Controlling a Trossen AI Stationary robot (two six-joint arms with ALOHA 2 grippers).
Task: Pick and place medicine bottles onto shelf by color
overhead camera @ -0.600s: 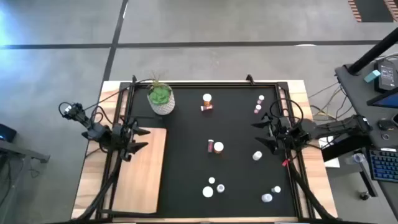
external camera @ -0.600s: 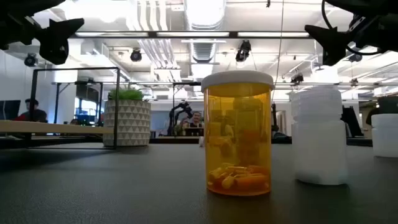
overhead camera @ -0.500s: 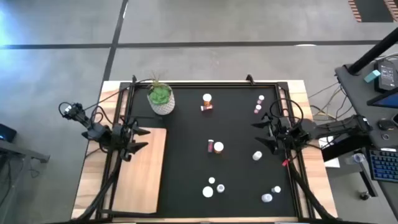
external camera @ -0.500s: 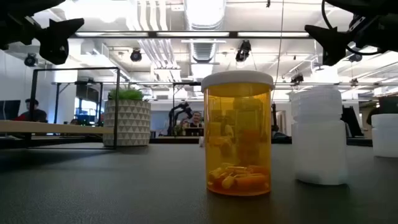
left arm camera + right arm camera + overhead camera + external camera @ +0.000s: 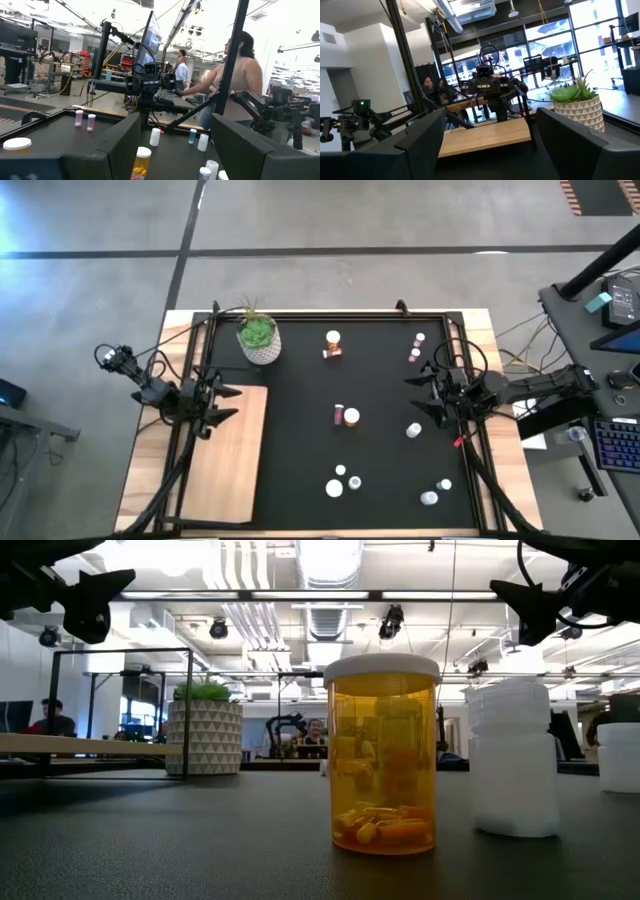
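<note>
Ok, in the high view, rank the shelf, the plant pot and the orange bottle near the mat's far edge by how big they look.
Largest to smallest:
1. the shelf, by far the largest
2. the plant pot
3. the orange bottle
The overhead camera sees all three from similar range, so the order is safe.

Matt black mat (image 5: 370, 370) — pale wood shelf (image 5: 226, 470), translucent plastic bottles (image 5: 384, 755).

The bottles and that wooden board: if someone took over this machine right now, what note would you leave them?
Left pincer: open, empty, over the shelf's far end.
Right pincer: open, empty, at the black mat's right edge.
Medicine bottles: all scattered on the mat, orange from the far side to the near, pink at the far side and in the middle, white ones nearer. The plant pot stands beside the shelf.
Done: nothing; the shelf holds no bottle.
Left: every bottle, sorted by colour.
</note>
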